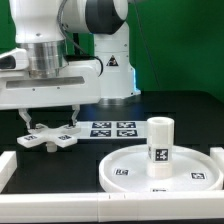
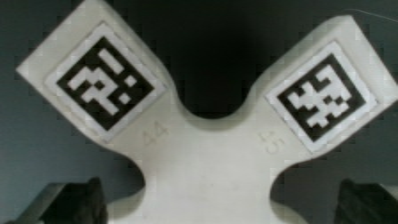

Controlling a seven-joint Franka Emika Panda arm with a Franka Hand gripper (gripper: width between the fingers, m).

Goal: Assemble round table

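Observation:
The white cross-shaped foot [image 1: 48, 140] stands on its short stem on the black table at the exterior view's left, tags up. My gripper [image 1: 50, 122] hangs right over it. In the wrist view the foot [image 2: 210, 150] fills the frame, two tagged arms spreading away. My gripper [image 2: 210, 206] is open, and its dark fingers [image 2: 71, 205] stand either side of the foot's middle with gaps. The large rimmed disc [image 1: 190, 166] lies at the exterior view's right. The short cylinder leg [image 1: 160, 138] stands upright at its centre.
The marker board [image 1: 113, 129] lies flat on the table between the foot and the disc. A low white rail [image 1: 60, 206] runs along the near edge, with side pieces at both ends. The robot's base stands behind.

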